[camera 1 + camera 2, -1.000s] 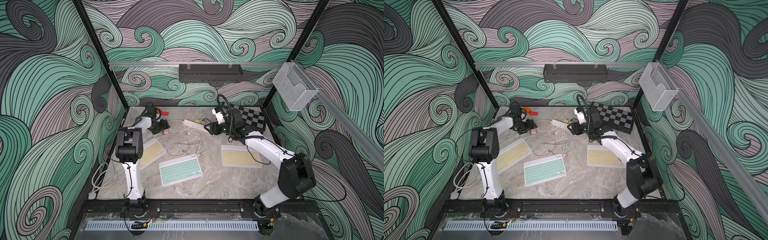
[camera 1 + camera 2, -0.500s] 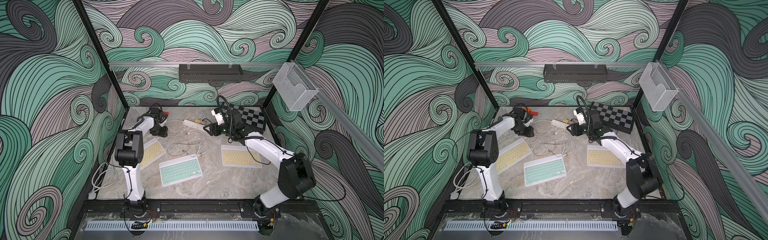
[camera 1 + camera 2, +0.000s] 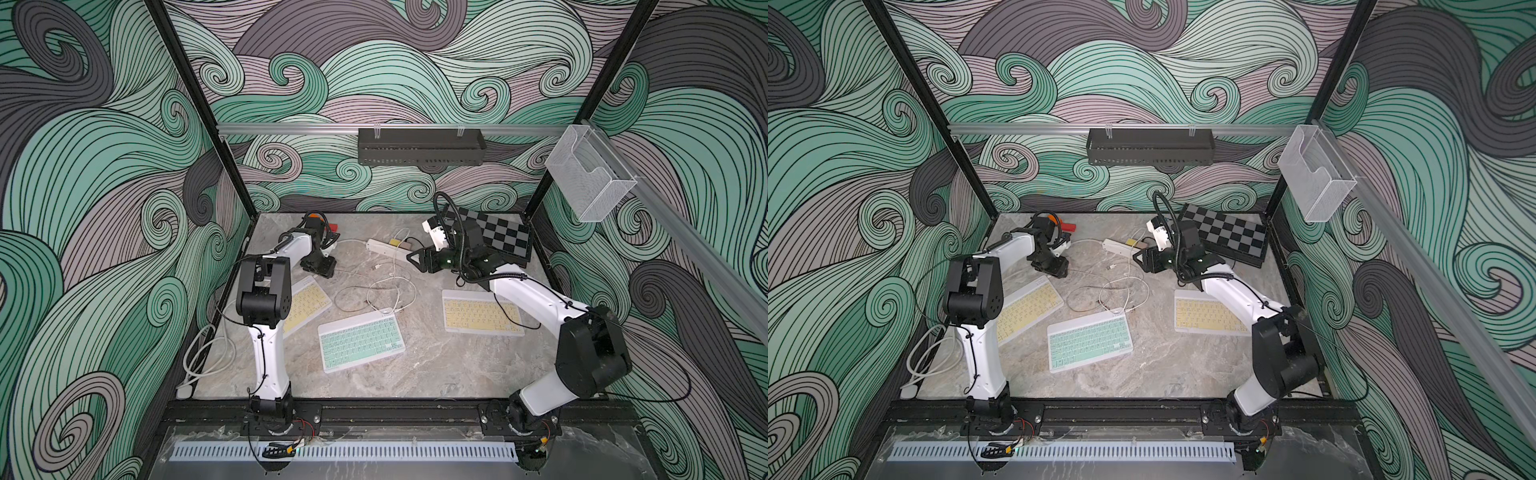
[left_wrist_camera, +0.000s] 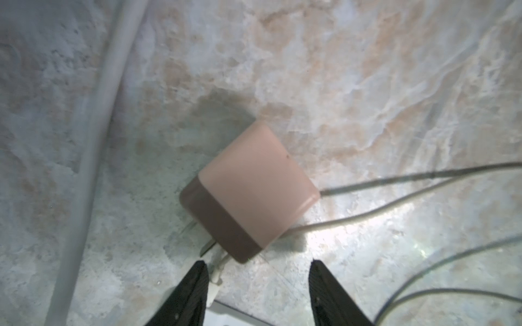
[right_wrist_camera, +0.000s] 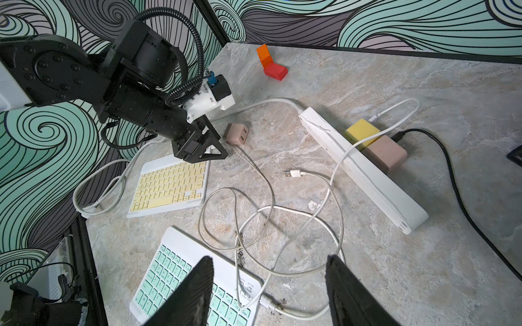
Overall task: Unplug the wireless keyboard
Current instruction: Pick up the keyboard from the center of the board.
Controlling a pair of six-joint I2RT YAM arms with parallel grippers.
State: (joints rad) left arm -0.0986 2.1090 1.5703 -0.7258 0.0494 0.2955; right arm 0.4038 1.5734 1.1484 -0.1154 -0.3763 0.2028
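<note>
Marble tabletop (image 3: 436, 374), two chargers (image 5: 385, 153) in power strip (image 5: 381, 192); left end effector (image 4: 257, 264), right end effector (image 5: 269, 258) agape, empty.

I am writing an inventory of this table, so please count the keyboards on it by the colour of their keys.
Yellow keys: 2, the yellow keyboard by the left arm and the yellow keyboard by the right arm
Green keys: 1, the green keyboard
Total: 3 keyboards
</note>
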